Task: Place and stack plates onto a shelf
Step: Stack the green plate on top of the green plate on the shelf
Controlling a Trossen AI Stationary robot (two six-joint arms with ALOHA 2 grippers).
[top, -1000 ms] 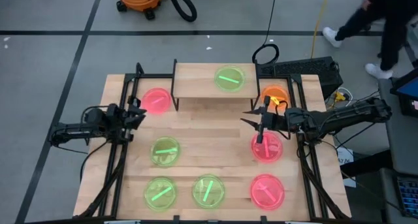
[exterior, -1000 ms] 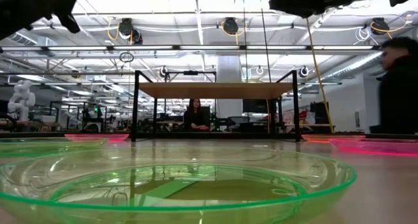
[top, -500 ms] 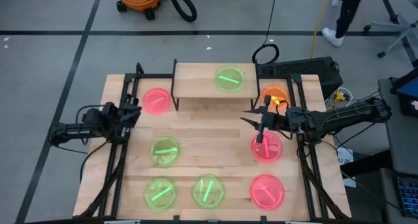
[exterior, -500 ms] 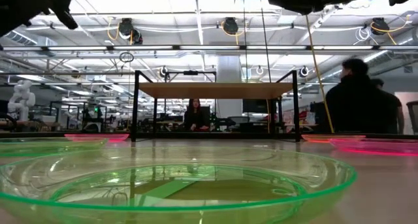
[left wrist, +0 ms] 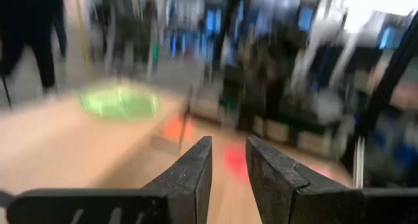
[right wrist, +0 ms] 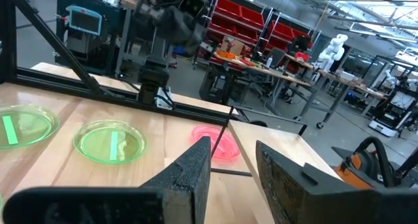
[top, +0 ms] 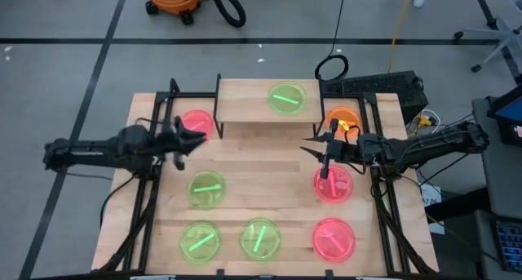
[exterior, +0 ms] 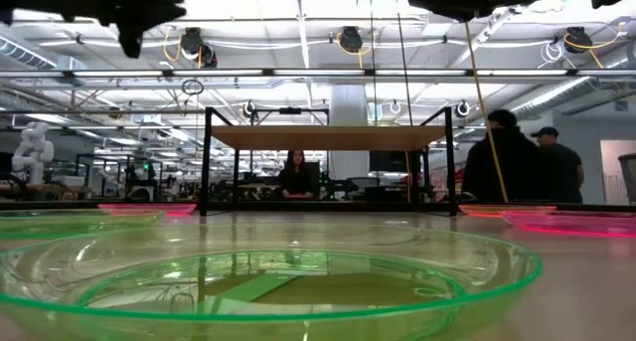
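Note:
The shelf (top: 249, 108) stands at the table's far middle on black legs, with a green plate (top: 287, 98) on its right half. A pink plate (top: 196, 123) lies on the table left of the shelf, and an orange plate (top: 342, 118) lies right of it. My left gripper (top: 198, 139) is open and empty, in the air just near of that pink plate. It shows high up in the low view (exterior: 139, 13). My right gripper (top: 307, 146) is open and empty, in the air beside another pink plate (top: 333, 184).
Green plates lie on the table at the left middle (top: 206, 188), near left (top: 200, 241) and near middle (top: 260, 237). A third pink plate (top: 333, 237) lies near right. Black frame rails (top: 151, 174) run along both table sides. People stand in the room beyond (exterior: 512, 162).
My left gripper has moved toward the table's right edge, from over the left frame rail to a spot beside the pink plate left of the shelf. My right gripper and all the plates have kept still.

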